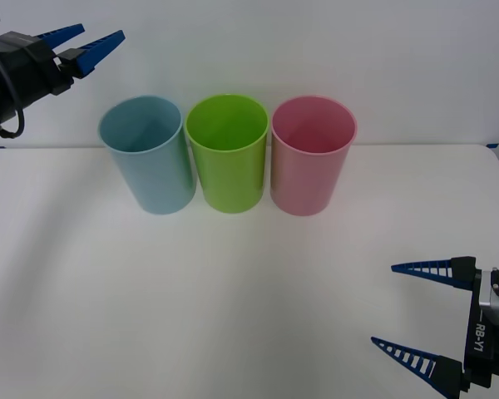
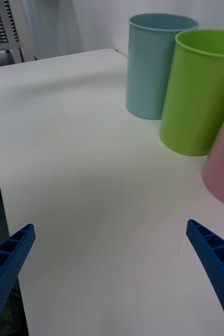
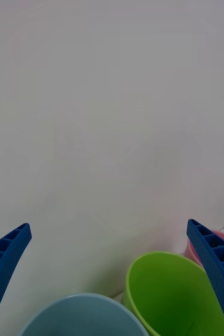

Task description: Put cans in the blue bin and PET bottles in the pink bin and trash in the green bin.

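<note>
The left gripper (image 1: 90,43) sits in the upper left of the front view, raised above the table, its blue ribbed fingers spread apart and holding nothing. Its tips point toward the right, and the blue bin (image 1: 148,154) stands just below and to the right of them. In the left wrist view the open mouths of the blue bin (image 3: 85,317) and the green bin (image 3: 172,294) lie between the two fingers, with the pink bin (image 3: 195,252) behind the green one.

The three bins stand upright in a close row on the white table (image 1: 191,316): blue, then the green bin (image 1: 228,154), then the pink bin (image 1: 311,156).

The right gripper (image 1: 407,312) is at the lower right of the front view, well above the table, fingers spread wide and empty, well apart from the bins.
</note>
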Robot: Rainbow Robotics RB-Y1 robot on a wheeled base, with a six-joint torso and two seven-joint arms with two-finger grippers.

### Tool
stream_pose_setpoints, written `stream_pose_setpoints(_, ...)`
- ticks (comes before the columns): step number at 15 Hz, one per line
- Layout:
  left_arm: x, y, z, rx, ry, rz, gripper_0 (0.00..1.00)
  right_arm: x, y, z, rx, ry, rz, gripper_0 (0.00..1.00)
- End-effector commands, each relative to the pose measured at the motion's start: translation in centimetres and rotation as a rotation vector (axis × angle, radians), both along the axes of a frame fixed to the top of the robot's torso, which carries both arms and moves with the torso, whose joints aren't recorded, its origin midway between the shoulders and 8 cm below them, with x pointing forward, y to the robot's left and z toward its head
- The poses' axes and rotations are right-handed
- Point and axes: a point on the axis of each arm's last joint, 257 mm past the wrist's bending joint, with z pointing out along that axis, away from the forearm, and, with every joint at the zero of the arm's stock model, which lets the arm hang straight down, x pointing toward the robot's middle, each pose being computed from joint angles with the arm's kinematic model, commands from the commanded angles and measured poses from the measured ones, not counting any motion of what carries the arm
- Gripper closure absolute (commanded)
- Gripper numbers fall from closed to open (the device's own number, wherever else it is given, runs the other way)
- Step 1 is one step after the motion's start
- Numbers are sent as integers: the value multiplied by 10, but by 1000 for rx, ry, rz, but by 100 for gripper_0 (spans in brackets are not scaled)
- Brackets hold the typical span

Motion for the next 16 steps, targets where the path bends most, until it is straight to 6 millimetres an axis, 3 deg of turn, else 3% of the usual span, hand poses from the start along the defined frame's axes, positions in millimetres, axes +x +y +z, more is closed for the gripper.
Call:
stream_pose_setpoints(1,-13,14,10,-8,-4,-23,0,0,0,0,0,0,0,0)
stream_pose_setpoints(5,-49,30,0,23,6,-90,0,0,0,0,0,0,0,0)
stream_pose_setpoints(8,-80,38,-22,69,20,-107,0,0,0,0,0,0,0,0)
stream_pose_setpoints(16,-169,44,-115,175,165,-175,0,0,0,0,0,0,0,0)
